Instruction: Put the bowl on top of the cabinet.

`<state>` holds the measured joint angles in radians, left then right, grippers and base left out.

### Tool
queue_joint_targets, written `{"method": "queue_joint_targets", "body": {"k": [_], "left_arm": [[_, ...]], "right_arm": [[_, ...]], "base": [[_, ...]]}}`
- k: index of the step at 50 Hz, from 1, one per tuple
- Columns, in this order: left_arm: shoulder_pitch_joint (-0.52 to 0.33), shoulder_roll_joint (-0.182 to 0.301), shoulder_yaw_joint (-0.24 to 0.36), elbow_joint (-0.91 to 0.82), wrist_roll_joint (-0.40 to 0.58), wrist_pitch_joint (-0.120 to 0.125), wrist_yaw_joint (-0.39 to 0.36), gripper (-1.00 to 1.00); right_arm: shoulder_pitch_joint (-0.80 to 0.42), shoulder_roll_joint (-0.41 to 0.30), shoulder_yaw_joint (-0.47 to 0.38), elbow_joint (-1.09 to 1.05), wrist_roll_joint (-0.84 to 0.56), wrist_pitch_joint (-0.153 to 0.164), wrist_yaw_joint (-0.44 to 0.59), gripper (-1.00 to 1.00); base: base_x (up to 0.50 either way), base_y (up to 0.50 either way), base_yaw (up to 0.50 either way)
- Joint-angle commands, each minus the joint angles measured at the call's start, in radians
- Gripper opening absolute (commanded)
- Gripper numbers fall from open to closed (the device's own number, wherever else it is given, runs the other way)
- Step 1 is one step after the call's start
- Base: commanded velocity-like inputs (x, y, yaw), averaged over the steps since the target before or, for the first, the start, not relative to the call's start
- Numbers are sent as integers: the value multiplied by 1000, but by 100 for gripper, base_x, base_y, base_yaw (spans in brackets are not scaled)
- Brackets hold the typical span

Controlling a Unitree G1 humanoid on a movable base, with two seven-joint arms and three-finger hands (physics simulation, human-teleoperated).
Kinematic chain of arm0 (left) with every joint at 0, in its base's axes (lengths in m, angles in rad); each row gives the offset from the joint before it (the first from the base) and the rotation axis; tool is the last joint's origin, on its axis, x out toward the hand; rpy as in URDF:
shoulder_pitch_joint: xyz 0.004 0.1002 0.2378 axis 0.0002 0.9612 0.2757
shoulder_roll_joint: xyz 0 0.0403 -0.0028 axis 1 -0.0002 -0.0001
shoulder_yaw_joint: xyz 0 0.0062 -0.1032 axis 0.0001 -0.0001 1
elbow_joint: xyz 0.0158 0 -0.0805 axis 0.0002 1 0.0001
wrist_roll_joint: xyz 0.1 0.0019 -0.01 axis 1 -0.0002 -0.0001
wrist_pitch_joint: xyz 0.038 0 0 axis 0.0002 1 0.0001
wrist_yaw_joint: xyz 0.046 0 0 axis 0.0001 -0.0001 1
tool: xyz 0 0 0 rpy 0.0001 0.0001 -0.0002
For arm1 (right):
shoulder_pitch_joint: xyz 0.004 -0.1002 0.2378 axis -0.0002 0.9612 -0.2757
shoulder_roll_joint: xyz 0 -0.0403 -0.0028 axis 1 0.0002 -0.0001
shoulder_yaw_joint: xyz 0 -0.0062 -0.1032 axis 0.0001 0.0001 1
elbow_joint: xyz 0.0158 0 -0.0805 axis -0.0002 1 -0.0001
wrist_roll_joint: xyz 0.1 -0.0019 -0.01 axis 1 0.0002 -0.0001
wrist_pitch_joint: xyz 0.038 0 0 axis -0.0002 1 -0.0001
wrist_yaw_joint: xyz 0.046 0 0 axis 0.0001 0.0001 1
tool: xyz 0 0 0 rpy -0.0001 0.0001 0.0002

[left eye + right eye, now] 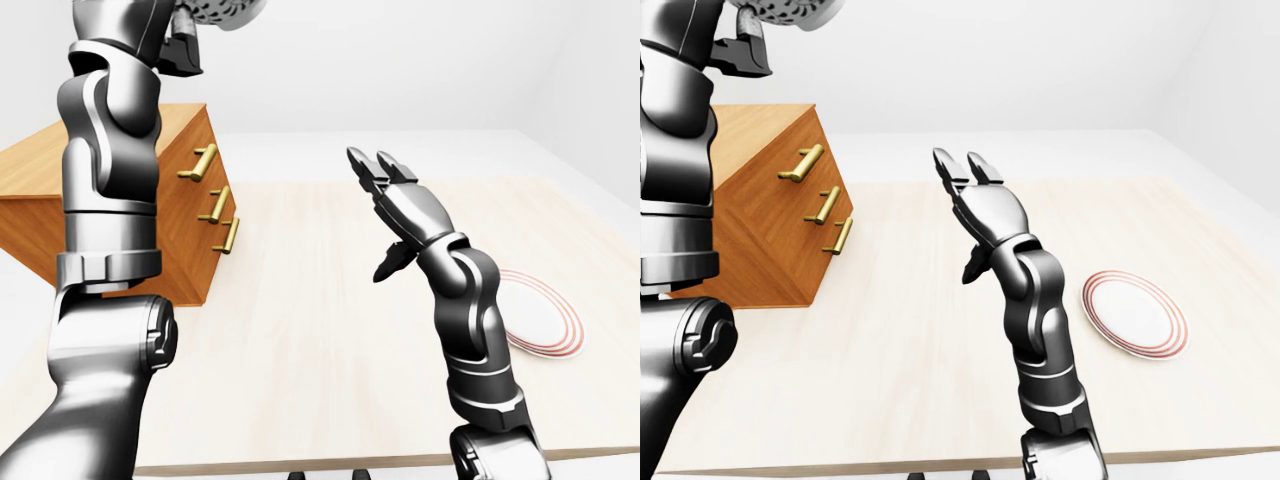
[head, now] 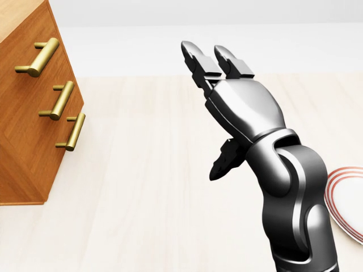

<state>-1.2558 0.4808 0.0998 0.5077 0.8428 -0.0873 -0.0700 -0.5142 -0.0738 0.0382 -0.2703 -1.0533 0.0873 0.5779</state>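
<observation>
A speckled pale bowl (image 1: 225, 12) is held high at the top edge of the left-eye view, partly cut off by the frame. My left hand (image 1: 185, 48) is shut on its rim, above the wooden cabinet (image 1: 750, 125), which has three brass handles (image 1: 212, 203). The raised left arm hides part of the cabinet's top. My right hand (image 1: 385, 195) stands open over the middle of the table, fingers stretched upward and holding nothing.
The cabinet stands at the left on a pale wooden table (image 1: 300, 330). A white plate with red rings (image 1: 1137, 313) lies on the table at the right, beyond my right forearm. White floor and walls surround the table.
</observation>
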Motion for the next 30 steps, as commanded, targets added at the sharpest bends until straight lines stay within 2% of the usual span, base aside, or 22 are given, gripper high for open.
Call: {"method": "queue_joint_targets", "body": {"k": [1,10,23,24,27,28,29,30], "left_arm": [[46,34,30,-56,3,0,-20,-100],[50,77,35,-62,0,0,-27,-100],[60,98,49,-117,14,0,-60,-100],[95,112,75,-136,10,31,-68,-100],[115,128,72,-122,-4,38,-57,-100],[116,129,73,-116,-8,48,-58,-100],[117,138,69,-99,-4,38,-43,-100],[117,140,70,-88,-7,42,-40,-100]], "right_arm": [[-2,-14,-12,17,10,0,-12,100],[-3,-21,-15,29,14,0,-18,100],[-10,-27,-17,52,19,0,-28,100],[-12,-27,-19,50,21,0,-27,100],[-8,-28,-18,51,22,0,-29,100],[-9,-28,-19,51,22,0,-30,100],[-9,-28,-19,52,23,0,-31,100],[-9,-28,-19,53,23,0,-32,100]], "base": [[0,0,0],[0,0,0],[0,0,0],[0,0,0],[0,0,0],[0,0,0],[0,0,0],[0,0,0]]}}
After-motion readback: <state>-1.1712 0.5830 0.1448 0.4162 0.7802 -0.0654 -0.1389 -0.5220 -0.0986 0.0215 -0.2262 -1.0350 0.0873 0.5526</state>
